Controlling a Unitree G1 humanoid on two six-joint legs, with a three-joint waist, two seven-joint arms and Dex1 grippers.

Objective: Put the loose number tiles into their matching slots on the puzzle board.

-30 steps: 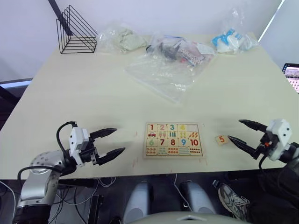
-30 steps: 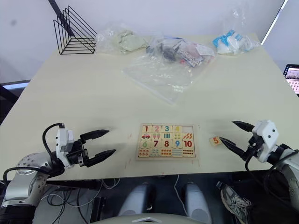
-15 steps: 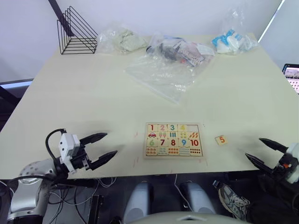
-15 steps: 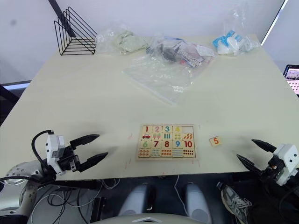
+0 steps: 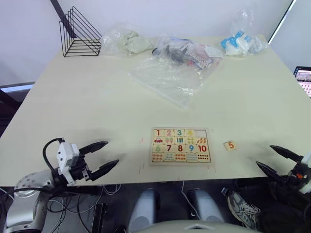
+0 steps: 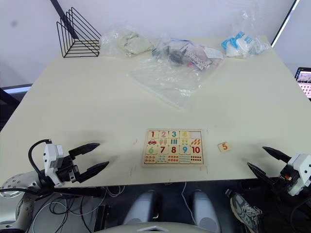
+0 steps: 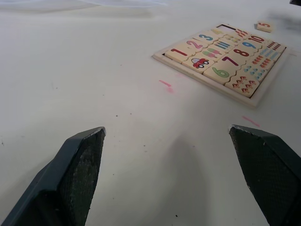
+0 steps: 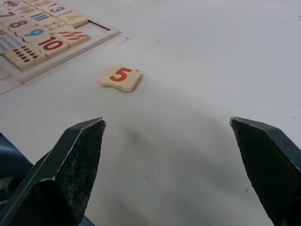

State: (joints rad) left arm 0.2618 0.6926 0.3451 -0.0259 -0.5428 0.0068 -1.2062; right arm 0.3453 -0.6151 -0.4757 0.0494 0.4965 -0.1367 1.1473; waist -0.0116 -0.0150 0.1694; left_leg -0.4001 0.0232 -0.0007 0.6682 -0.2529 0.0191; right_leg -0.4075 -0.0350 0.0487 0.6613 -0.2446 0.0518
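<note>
At the near left corner of the desk point(image 5: 87, 102) the left end effector point(image 5: 103, 156) hangs just above the surface, its two black fingers spread wide with nothing between them, pointing toward the board and well apart from it. Far back on the left stands a black wire rack point(image 5: 77, 33), and beside it along the back edge lie clear plastic bags point(image 5: 172, 63), one crumpled with pale contents, one flat and spread toward the middle, one stuffed with small items. Near the front edge, about the middle, lies the board point(image 5: 180, 145), flat and square to the edge. Its top row shows tiles 1, 2, 3 and 4 seated side by side, and the slot point(image 6: 196, 134) at the right end of that row is empty; below run a row of pictures, the digits 6 to 10 and a row of dots. A few faint pink marks sit on the desk around the board's near corners. Just right of the board, apart from its rim, the 5 tile point(image 8: 120, 77) lies face up on the desk. Further right, at the near edge, the right end effector point(image 6: 266, 160) is spread wide and empty, its tips pointing toward the 5 tile without touching it. More bags point(image 5: 241, 41) sit at the far right corner.
</note>
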